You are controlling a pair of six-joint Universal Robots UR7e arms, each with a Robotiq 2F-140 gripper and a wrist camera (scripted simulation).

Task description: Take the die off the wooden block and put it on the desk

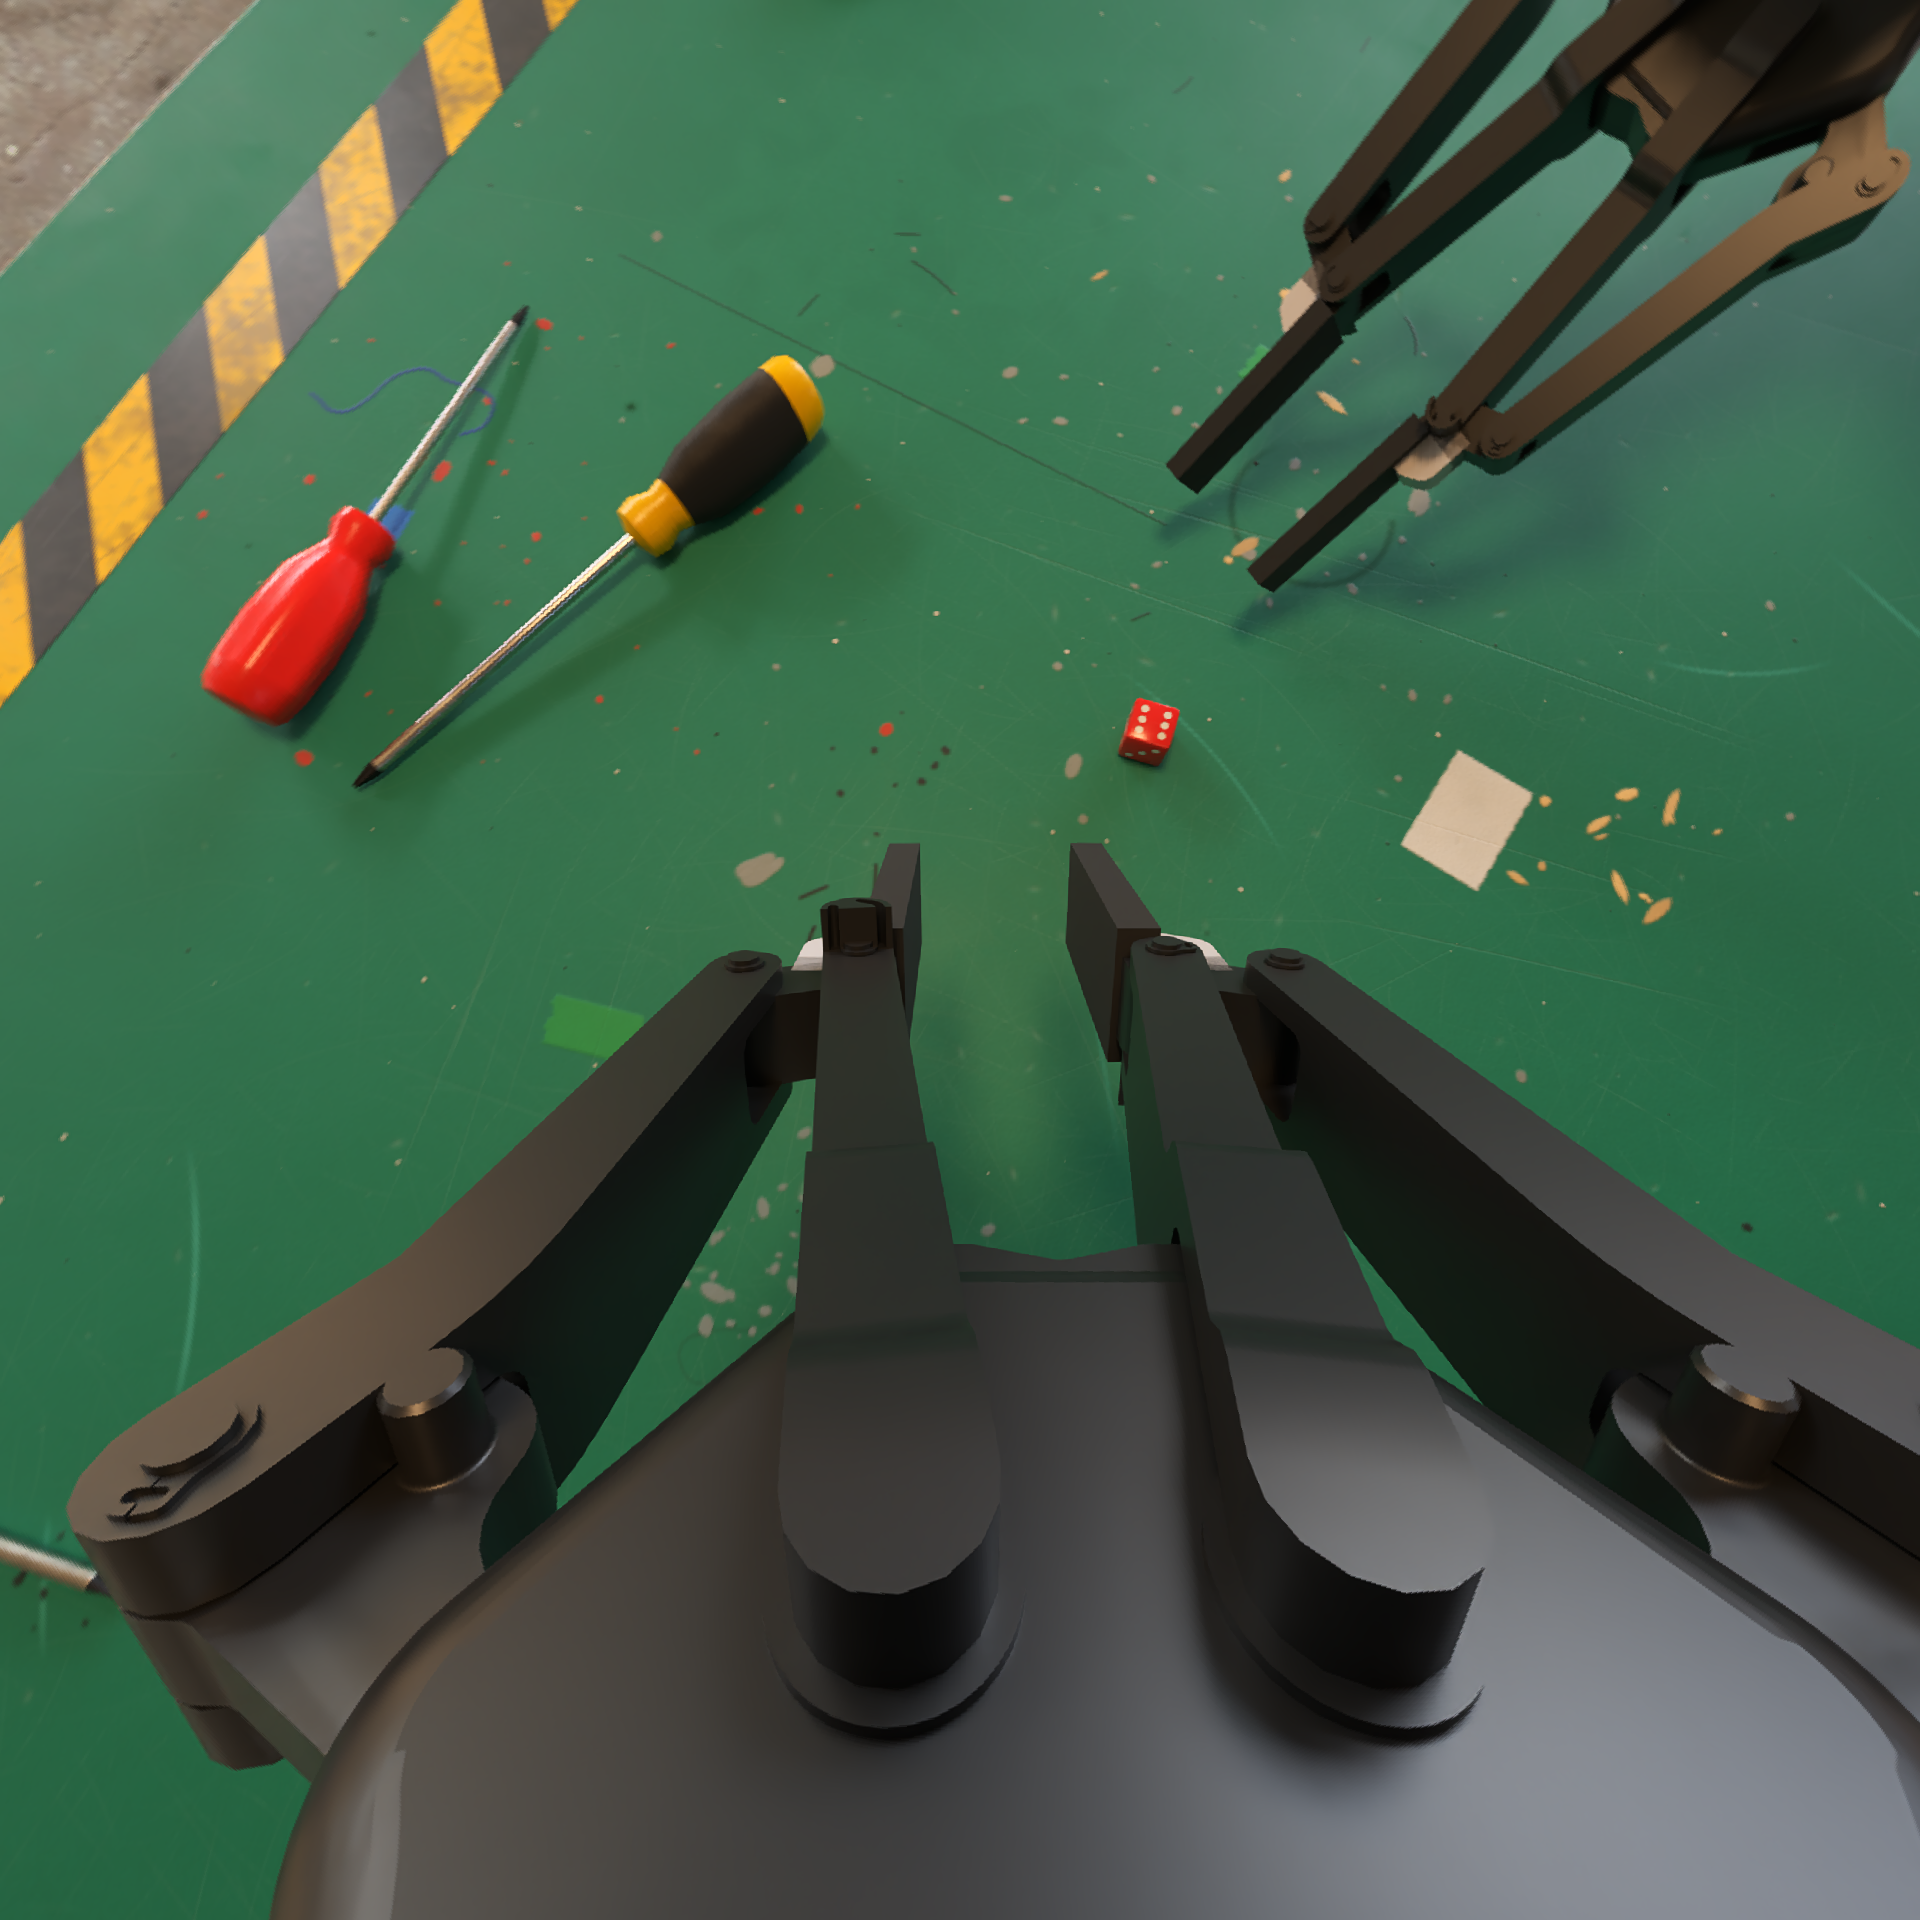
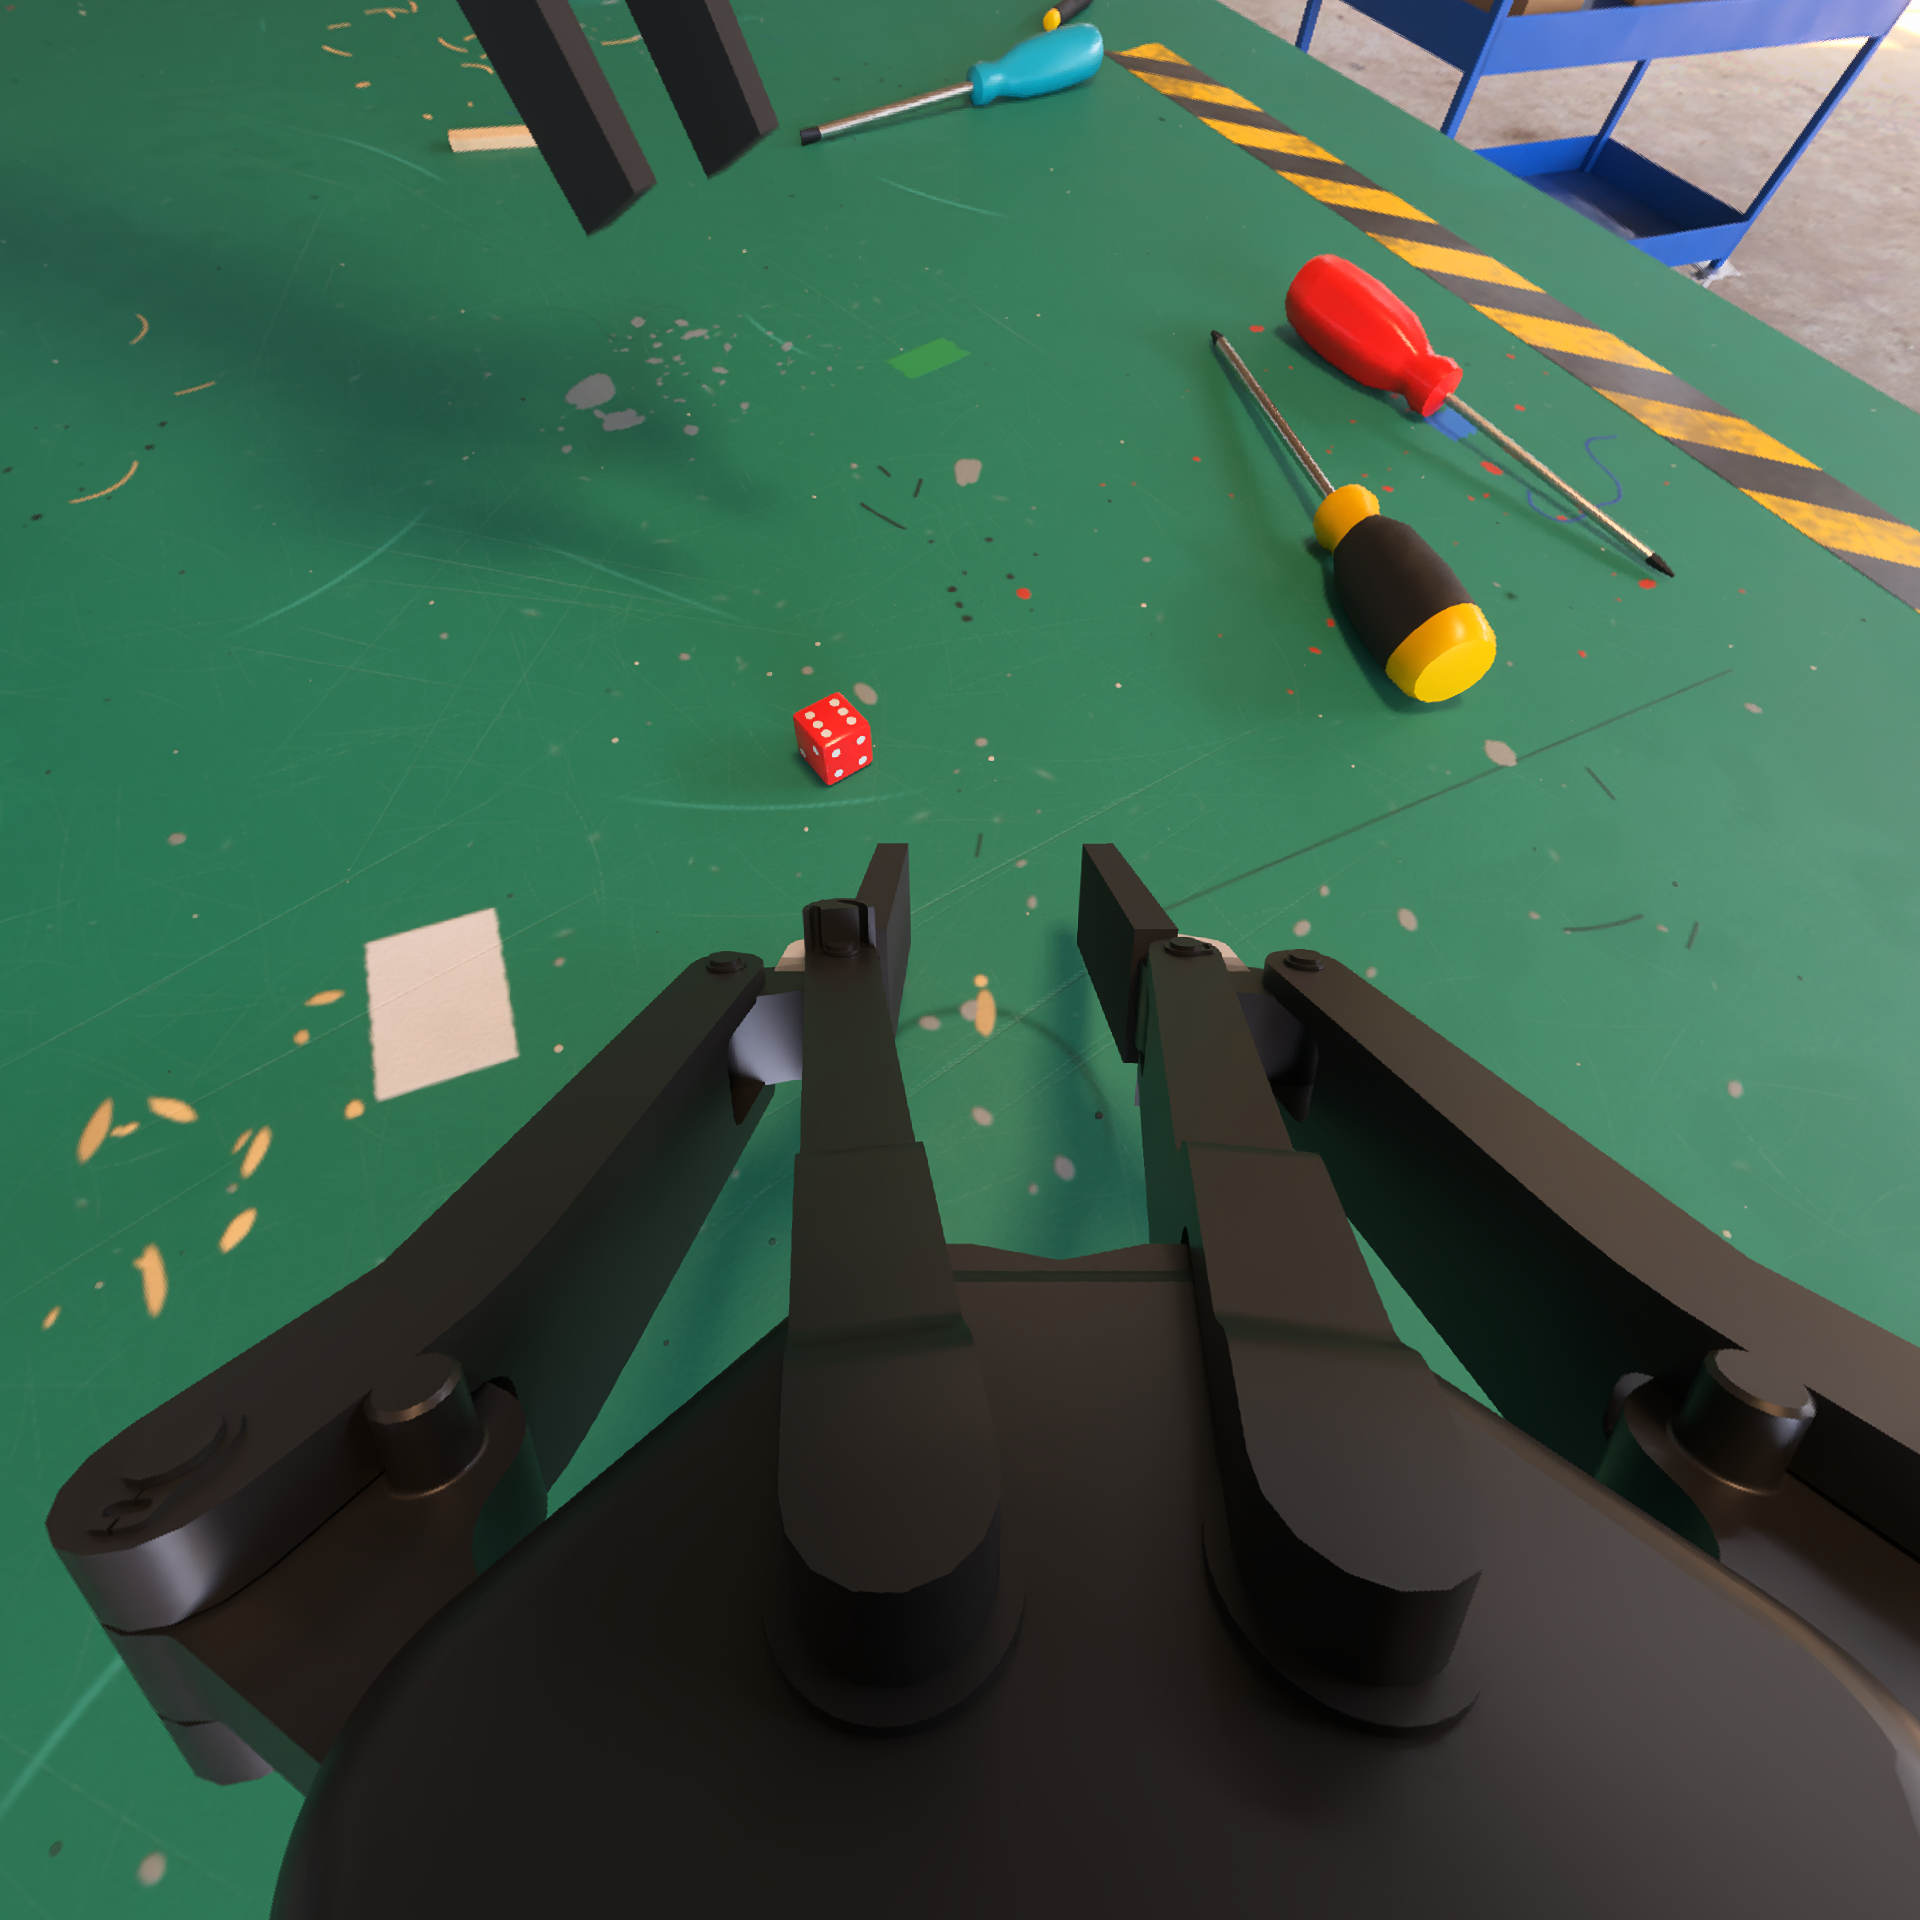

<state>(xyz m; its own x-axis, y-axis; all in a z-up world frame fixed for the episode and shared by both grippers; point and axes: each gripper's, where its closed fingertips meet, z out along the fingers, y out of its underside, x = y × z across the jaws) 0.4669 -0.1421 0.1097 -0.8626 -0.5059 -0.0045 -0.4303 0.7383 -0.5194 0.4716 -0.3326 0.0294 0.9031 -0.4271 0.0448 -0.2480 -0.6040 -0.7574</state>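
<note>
A small red die [image 1: 1148, 731] with white pips lies on the green desk [image 1: 935, 582], on its own and touching no block. It also shows in the right wrist view [image 2: 832, 738]. My left gripper [image 1: 994, 873] is open and empty, a little short of the die. My right gripper [image 2: 994, 873] is open and empty, near the die and to its right. The right gripper also shows far right in the left wrist view [image 1: 1221, 525]. A thin strip of light wood [image 2: 488, 138] lies far back, partly hidden behind the left gripper's fingers [image 2: 582, 114].
A red-handled screwdriver [image 1: 286, 613] and a black-and-yellow one [image 1: 727, 457] lie at the left of the left wrist view, near the desk's striped edge [image 1: 239, 312]. A teal screwdriver [image 2: 1029, 64] lies far back. A white patch [image 1: 1467, 819] marks the desk. A blue cart [image 2: 1662, 114] stands beyond the edge.
</note>
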